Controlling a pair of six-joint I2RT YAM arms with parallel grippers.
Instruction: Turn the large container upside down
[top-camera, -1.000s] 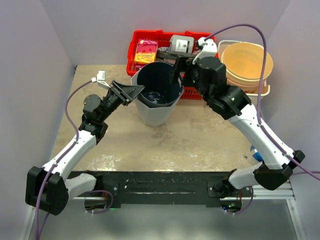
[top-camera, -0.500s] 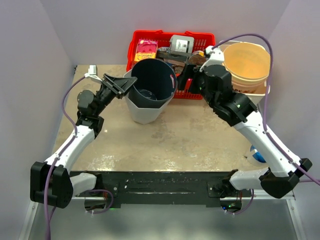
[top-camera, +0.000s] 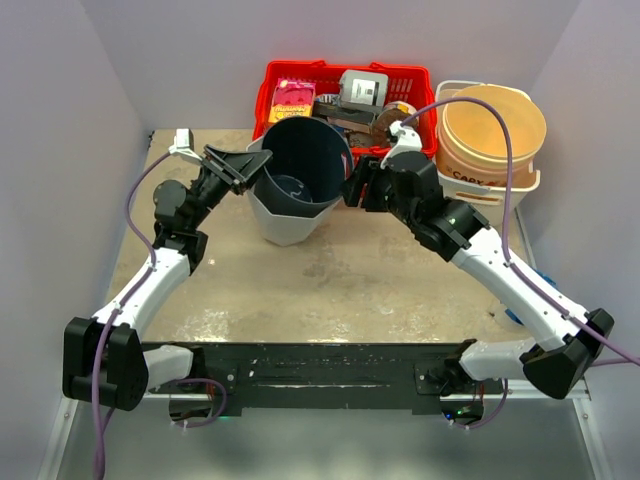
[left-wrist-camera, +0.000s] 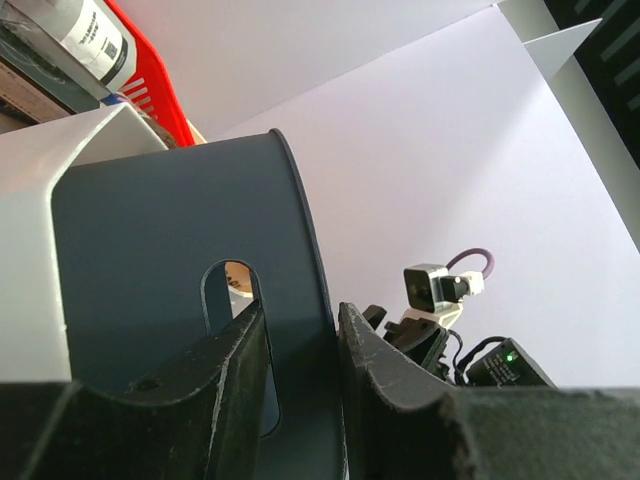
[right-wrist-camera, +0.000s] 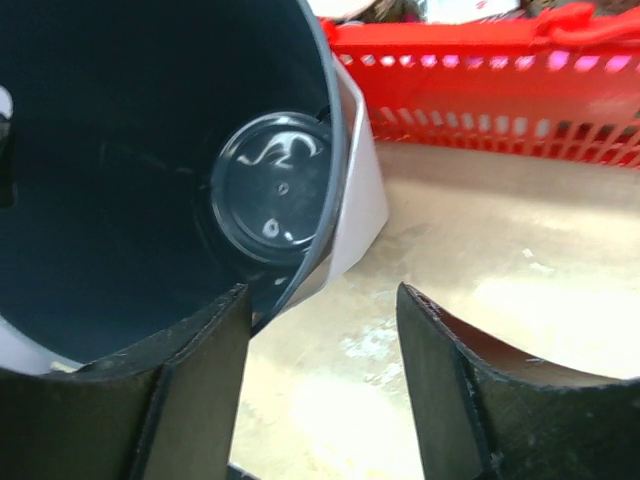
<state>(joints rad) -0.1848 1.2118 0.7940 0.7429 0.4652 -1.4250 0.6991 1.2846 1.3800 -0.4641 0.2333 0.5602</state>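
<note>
My left gripper is clamped on the left rim of the large container, which sits toward the far edge of the worktop, just in front of the red basket, with its mouth facing up. From above, that grip is only a dark wedge meeting the rim. My left wrist camera shows it properly: the left gripper has one finger on each side of the container, pinching its dark wall just beside a slot cut below the rim. My right gripper is at the opposite, right-hand rim. The overhead view hides how its fingers stand. My right wrist camera shows the right gripper with its fingers well apart, the rim running down between them, close to the left one and clear of the right, so nothing is gripped there. That camera also looks into the container to its glossy round bottom, with the red basket behind. Only the overhead view shows the stacked tan tubs at the far right corner. I cannot tell whether the container's base rests on the worktop.
</note>
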